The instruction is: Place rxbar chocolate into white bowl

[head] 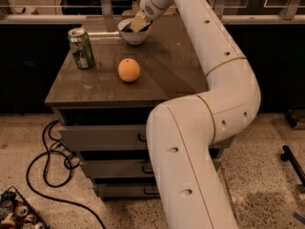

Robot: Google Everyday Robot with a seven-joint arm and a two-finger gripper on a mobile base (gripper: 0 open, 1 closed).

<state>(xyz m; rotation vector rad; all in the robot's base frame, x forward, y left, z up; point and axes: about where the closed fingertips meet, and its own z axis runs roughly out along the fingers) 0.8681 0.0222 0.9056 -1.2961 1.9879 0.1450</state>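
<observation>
The white bowl stands at the back of the table top, right of the green can. My gripper reaches down over the bowl's rim from the right, its tip inside the bowl's mouth. A dark shape shows inside the bowl just left of the gripper's tip; it looks like the rxbar chocolate, but most of it is hidden by the rim and the gripper. I cannot tell whether the gripper still touches it.
A green soda can stands at the table's left. An orange lies in the middle front. My white arm arches over the table's right side. Drawers lie below, and cables on the floor at the left.
</observation>
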